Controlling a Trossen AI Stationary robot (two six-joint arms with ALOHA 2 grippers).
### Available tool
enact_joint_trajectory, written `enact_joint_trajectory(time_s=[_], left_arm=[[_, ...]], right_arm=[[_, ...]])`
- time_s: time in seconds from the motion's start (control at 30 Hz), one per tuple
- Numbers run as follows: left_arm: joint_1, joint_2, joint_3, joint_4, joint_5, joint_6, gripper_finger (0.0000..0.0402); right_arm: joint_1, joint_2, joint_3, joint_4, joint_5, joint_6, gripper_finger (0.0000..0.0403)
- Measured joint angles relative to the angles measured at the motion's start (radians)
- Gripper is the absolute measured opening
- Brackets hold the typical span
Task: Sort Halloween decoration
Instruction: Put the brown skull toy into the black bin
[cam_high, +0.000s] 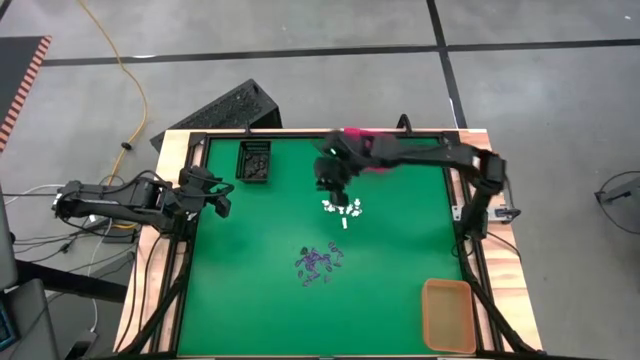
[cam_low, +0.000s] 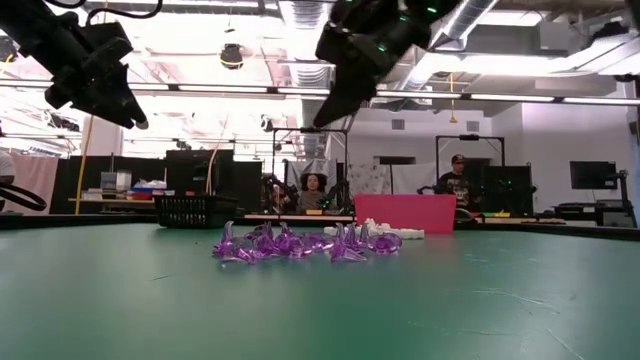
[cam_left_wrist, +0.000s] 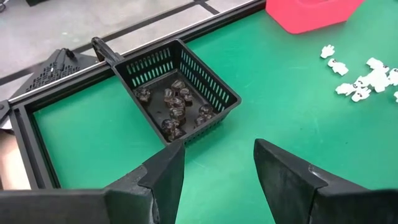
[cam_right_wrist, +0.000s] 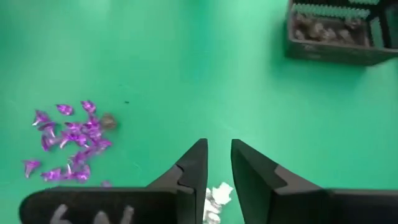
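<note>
You work over a grey concrete floor (cam_high: 330, 25) crossed by dark tape lines (cam_high: 300, 52). A yellow cable (cam_high: 120, 70) trails across it. Exposed ceiling ducts (cam_low: 300, 20) and bright lighting overhead; two seated people (cam_low: 314, 190) behind.

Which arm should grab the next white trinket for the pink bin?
Right. Its end effector hangs just above the white trinkets, beside the pink bin. The left end effector waits at the table's left edge by the black bin.

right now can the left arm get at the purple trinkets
Probably yes: the left tool hangs open at the table's left edge, and bare green mat lies between it and the purple trinkets. The right tool hovers over the white trinkets, clear of that path.
</note>
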Motion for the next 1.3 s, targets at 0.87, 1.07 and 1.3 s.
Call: enact_joint_trajectory(time_s=[0.87, 1.07, 1.3], left_arm=[[0.000, 0.000, 0.000, -0.005, 0.044, -0.059, 0.0183], [0.000, 0.000, 0.000, -0.005, 0.044, -0.065, 0.0183], [0.000, 0.000, 0.000, -0.005, 0.054, -0.060, 0.0183]], right_arm=[[0.226, 0.232, -0.229, 0.653, -0.115, 0.033, 0.0216], [0.247, 0.308, -0.175, 0.653, -0.135, 0.040, 0.0218], [0.250, 0.310, -0.172, 0.627, -0.134, 0.036, 0.0211]])
